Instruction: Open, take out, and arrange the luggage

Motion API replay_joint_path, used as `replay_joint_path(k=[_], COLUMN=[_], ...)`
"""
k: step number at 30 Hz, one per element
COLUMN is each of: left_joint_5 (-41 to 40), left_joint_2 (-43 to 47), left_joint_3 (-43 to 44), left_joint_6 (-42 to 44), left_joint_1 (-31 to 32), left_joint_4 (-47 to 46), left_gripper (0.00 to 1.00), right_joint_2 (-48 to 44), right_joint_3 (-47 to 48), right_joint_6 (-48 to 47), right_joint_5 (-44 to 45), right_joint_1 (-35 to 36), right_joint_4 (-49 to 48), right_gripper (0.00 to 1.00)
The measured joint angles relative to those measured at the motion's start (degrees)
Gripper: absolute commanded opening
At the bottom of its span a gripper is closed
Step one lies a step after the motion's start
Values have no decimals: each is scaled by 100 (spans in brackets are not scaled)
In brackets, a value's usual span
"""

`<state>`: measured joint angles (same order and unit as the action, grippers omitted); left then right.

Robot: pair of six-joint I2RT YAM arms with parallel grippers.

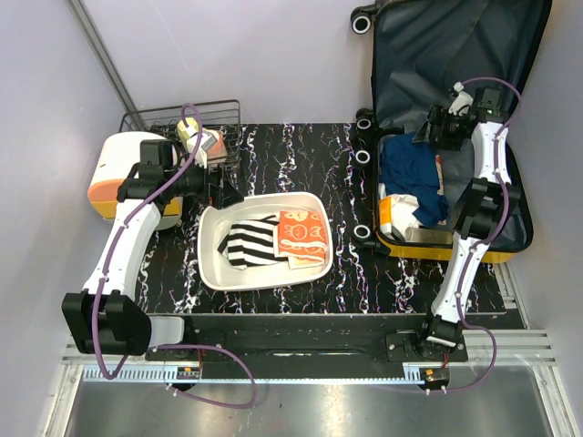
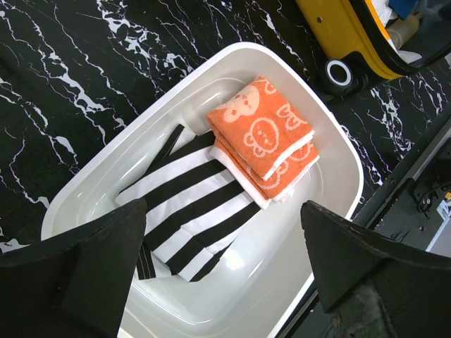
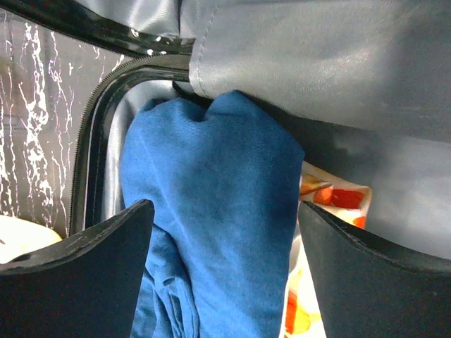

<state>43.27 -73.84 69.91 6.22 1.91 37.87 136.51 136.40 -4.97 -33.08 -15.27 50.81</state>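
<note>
Luggage [image 1: 437, 55] lies open on the desk [image 1: 291, 155]; right hand [image 3: 222, 209], released, hovers over blue cloth [image 1: 410, 168] inside; left hand [image 2: 224, 210], released, over tray [image 1: 208, 259] beside it.

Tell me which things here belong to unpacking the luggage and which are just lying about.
Job: luggage, open; blue garment inside it; white tray, holding striped cloth and orange towel, apparently the arranging spot.
Lying about: wire basket; cream-and-orange round container.
</note>
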Motion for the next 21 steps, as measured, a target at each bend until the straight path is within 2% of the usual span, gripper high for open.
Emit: replay_joint_path(k=[3, 6, 7, 10, 12, 14, 21], left_joint_5=[-9, -17, -17, -17, -15, -15, -7], left_joint_2=[-35, -55, -57, -59, -61, -81, -142], left_joint_3=[57, 68, 68, 81, 105, 146, 389], left_joint_6=[-2, -2, -4, -4, -4, -4, 109], left_joint_1=[0, 0, 0, 0, 0, 0, 72], left_joint_4=[2, 4, 4, 7, 13, 20, 31], left_gripper=[94, 94, 94, 94, 94, 94, 97], right_joint_2=[210, 341, 354, 361, 361, 361, 109], right_joint_3=[24, 31, 31, 61, 96, 118, 61], right_joint_6=[133, 249, 267, 343, 356, 398, 308], right_joint_5=[-170, -387, -437, -669, -828, -1008, -1596], right_joint_1=[0, 0, 0, -9, -9, -9, -7], right_joint_4=[17, 22, 20, 13, 13, 13, 70], right_gripper=[84, 66, 54, 34, 14, 0, 0])
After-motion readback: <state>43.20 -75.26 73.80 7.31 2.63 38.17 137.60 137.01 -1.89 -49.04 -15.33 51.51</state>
